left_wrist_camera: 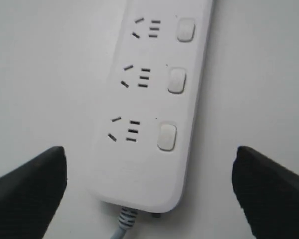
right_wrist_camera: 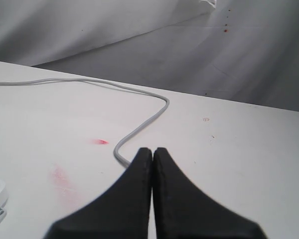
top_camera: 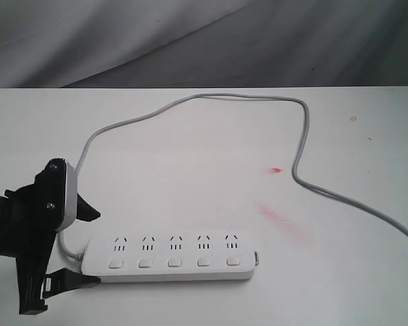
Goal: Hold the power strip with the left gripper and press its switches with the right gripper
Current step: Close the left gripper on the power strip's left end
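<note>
left gripper (top_camera: 92,248): released, jaws wide, one finger either side of the strip's cord end, neither touching it. power strip (top_camera: 170,256): flat on the table (top_camera: 190,170) at the near edge, sockets up, long axis running left to right across the exterior view, cord end towards the left gripper, free end towards the right. switches (top_camera: 173,262): five in a row along the near long side, one below each socket, none being touched. step in hand, by judgement: the hold, not yet made. next move calls for the jaws to close squarely across the strip's two long sides, clear of the nearest switch and the cord (top_camera: 299,136). right gripper (right_wrist_camera: 152,152): clenched on nothing, out of the exterior view, off to the near right, well apart from the switches. backdrop: grey cloth.
</note>
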`<move>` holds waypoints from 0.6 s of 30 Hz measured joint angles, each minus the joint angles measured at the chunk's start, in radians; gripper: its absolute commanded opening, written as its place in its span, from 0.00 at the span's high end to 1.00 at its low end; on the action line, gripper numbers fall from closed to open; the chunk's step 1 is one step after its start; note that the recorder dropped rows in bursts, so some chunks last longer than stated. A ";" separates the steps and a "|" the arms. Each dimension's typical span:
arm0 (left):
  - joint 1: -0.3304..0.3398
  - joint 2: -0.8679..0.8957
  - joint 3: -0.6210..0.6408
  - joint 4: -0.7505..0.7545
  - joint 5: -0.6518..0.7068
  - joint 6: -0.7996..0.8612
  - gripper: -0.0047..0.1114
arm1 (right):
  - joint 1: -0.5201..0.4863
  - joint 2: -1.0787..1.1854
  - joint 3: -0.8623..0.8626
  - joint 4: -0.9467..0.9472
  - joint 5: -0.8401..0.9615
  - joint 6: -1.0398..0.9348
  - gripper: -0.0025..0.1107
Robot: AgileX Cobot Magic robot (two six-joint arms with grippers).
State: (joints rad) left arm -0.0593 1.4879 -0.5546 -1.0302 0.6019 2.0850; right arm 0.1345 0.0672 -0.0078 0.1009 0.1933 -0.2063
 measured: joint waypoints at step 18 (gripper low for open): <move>0.000 0.148 -0.051 0.007 -0.062 0.002 0.23 | 0.000 0.000 0.000 0.000 0.000 0.000 0.98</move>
State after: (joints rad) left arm -0.0593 1.6359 -0.6061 -1.0231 0.5395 2.0871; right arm 0.1345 0.0672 -0.0078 0.1009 0.1933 -0.2063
